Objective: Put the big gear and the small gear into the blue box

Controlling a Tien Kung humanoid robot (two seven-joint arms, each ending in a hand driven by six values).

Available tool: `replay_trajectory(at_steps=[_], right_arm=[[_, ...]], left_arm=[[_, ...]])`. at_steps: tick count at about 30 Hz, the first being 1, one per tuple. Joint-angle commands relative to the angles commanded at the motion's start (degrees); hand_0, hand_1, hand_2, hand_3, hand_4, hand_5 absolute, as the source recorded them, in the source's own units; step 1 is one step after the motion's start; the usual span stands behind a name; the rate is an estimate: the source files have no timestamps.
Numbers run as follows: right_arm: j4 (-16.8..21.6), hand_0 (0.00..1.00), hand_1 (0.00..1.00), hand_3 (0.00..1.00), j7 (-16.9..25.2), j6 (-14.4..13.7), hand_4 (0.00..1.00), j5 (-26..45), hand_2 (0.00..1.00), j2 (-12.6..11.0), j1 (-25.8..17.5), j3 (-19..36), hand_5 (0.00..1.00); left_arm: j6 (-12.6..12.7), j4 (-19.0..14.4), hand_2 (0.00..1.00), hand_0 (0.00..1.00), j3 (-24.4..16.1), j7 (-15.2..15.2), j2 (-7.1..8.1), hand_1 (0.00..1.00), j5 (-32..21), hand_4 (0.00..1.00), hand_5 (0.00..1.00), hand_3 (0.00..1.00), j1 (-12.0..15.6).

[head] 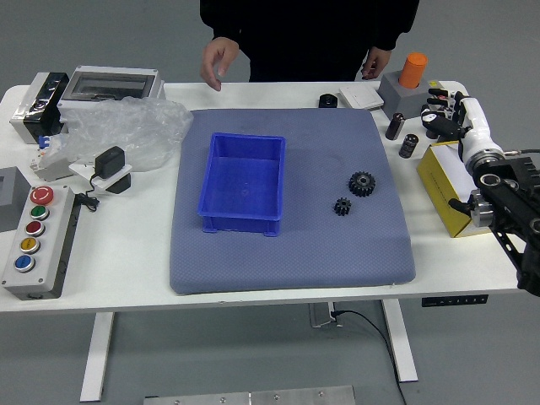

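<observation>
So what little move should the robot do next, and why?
I think its right hand should probably move in over the big gear. That gear and the small gear both lie on the mat, outside the blue box. The hand is off to the right, past the mat's edge, and the big gear looks nearer to it.

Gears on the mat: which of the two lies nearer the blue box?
The small gear. It lies to the left of the wider, big gear, on the side towards the blue box.
</observation>
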Motion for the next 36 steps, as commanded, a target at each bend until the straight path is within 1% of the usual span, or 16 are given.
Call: replay_trajectory(at_steps=[2, 5, 8, 9, 14, 15, 20, 21, 26, 27, 32, 33, 36], right_arm=[[0.2, 0.684, 0.651, 0.725, -0.7, 1.1, 0.498, 2.0, 0.75, -0.1, 0.1, -0.1, 0.181], [0.7, 0.681, 0.649, 0.726, -1.4, 1.7, 0.492, 3.1, 0.751, -0.1, 0.1, -0.4, 0.171], [1.2, 0.681, 0.649, 0.726, -1.8, 1.6, 0.492, 3.5, 0.751, -0.1, 0.0, -0.8, 0.171], [1.4, 0.667, 0.642, 0.719, -2.0, 1.5, 0.532, 3.5, 0.74, -0.1, 0.0, -1.0, 0.177], [2.5, 0.667, 0.642, 0.719, -3.2, 0.6, 0.532, 3.5, 0.74, -0.2, -0.5, -2.2, 0.177], [2.7, 0.663, 0.631, 0.713, -3.4, 0.5, 0.603, 3.4, 0.738, -0.2, -0.6, -2.5, 0.245], [3.7, 0.663, 0.631, 0.713, -4.6, -0.3, 0.603, 2.4, 0.738, -0.1, -1.3, -3.8, 0.245], [3.8, 0.668, 0.643, 0.718, -4.8, -0.5, 0.716, 2.1, 0.753, 0.0, -1.4, -4.0, 0.322], [4.4, 0.668, 0.643, 0.718, -5.9, -1.2, 0.716, 0.2, 0.753, 0.0, -1.7, -4.6, 0.322], [4.6, 0.683, 0.67, 0.73, -6.1, -1.4, 0.726, -0.2, 0.786, 0.1, -1.7, -4.6, 0.309], [5.3, 0.683, 0.67, 0.73, -6.6, -1.9, 0.726, -1.6, 0.786, 0.1, -1.9, -4.6, 0.309], [5.4, 0.689, 0.675, 0.733, -6.6, -2.0, 0.743, -1.8, 0.789, 0.1, -1.9, -4.6, 0.287], [5.8, 0.689, 0.675, 0.733, -6.8, -2.1, 0.743, -2.4, 0.789, 0.2, -2.1, -4.8, 0.287]], left_arm=[[0.0, 0.0, 0.795, 0.81, 0.0, 0.0, 0.01, 0.785, 0.0, 0.594, 0.25, 0.751, 0.0], [0.0, 0.0, 0.795, 0.809, 0.0, 0.0, 0.02, 0.785, 0.0, 0.594, 0.25, 0.751, 0.0], [0.0, 0.0, 0.795, 0.809, 0.0, 0.0, 0.02, 0.785, -0.1, 0.594, 0.25, 0.751, -0.1], [0.0, 0.0, 0.795, 0.809, 0.0, 0.0, 0.02, 0.785, -0.1, 0.594, 0.25, 0.75, -0.1], [0.0, 0.0, 0.795, 0.809, -0.1, 0.0, 0.04, 0.785, 0.0, 0.594, 0.25, 0.75, 0.0], [0.0, 0.0, 0.795, 0.809, -0.1, 0.0, 0.04, 0.785, 0.0, 0.594, 0.25, 0.75, 0.0], [-0.1, 0.0, 0.795, 0.809, -0.1, 0.0, 0.04, 0.785, 0.2, 0.594, 0.25, 0.75, 0.0], [-0.1, 0.0, 0.795, 0.809, -0.1, 0.0, 0.04, 0.785, 0.2, 0.594, 0.25, 0.75, 0.0], [-0.1, 0.0, 0.795, 0.809, -0.2, 0.0, 0.05, 0.785, 0.4, 0.594, 0.25, 0.75, -0.1], [-0.1, 0.0, 0.795, 0.81, -0.2, 0.0, 0.06, 0.785, 0.4, 0.594, 0.25, 0.75, 0.0], [-0.2, 0.0, 0.795, 0.81, -0.3, 0.1, 0.11, 0.785, 0.5, 0.594, 0.25, 0.75, 0.0], [-0.2, 0.0, 0.795, 0.81, -0.3, 0.1, 0.11, 0.785, 0.6, 0.594, 0.25, 0.749, 0.0], [-0.2, 0.0, 0.795, 0.81, -0.4, 0.1, 0.08, 0.785, 0.6, 0.594, 0.25, 0.749, 0.0]])
